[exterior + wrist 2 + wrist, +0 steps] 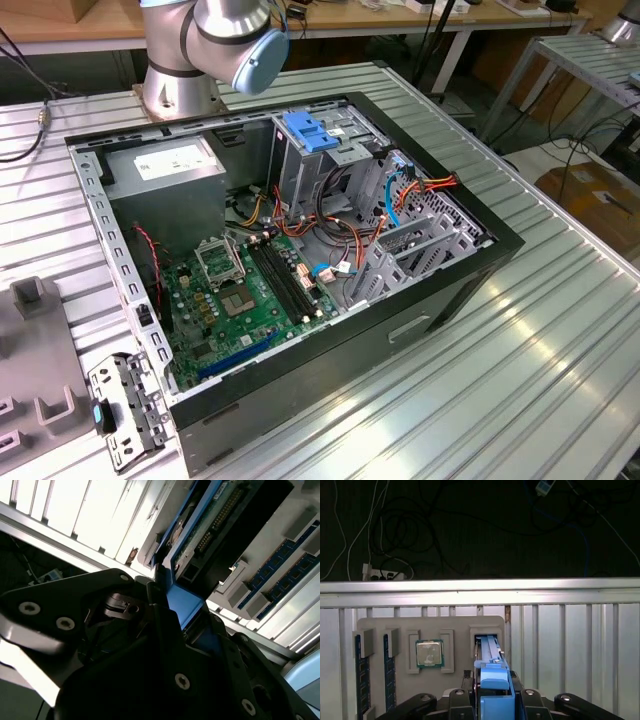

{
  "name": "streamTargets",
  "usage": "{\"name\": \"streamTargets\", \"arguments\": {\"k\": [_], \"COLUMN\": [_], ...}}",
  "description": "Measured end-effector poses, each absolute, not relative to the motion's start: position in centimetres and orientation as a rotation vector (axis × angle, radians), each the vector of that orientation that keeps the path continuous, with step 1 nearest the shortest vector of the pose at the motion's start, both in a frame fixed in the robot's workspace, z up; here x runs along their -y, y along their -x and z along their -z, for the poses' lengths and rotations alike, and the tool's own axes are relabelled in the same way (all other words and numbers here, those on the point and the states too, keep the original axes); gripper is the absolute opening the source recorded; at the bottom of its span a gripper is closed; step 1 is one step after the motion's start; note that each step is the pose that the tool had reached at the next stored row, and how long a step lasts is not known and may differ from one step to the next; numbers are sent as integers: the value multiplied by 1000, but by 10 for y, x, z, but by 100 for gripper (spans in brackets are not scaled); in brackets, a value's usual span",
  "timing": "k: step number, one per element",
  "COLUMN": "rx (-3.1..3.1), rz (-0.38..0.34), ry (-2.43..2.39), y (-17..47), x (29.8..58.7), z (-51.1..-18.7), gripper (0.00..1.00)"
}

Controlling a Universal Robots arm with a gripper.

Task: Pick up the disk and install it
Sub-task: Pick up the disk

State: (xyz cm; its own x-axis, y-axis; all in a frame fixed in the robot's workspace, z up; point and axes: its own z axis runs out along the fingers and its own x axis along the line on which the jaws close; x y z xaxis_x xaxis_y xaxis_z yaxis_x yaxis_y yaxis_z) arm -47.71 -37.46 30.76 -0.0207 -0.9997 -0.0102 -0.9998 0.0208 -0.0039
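1. Between my gripper [494, 686] jaws, I am clamping the blue frame of the disk [488, 647].
2. It is standing on edge in a slot of the grey parts tray [455, 625], beside a processor chip [429, 654].
3. I am judging this the pick-up step; installing is not yet begun.
4. Lifting is calling for a straight pull out of the slot, without tilting.

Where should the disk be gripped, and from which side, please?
The disk stands on edge in a narrow slot of the grey tray, so probably pinch its protruding blue-framed end across the two broad faces, coming in along the slot.
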Motion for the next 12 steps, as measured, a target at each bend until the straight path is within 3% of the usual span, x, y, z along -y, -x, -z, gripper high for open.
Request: {"name": "streamTargets", "arguments": {"k": [12], "rx": [-2237], "rz": [-7], "ry": [2191], "y": [477], "x": [375], "z": [-313], "gripper": [37]}}
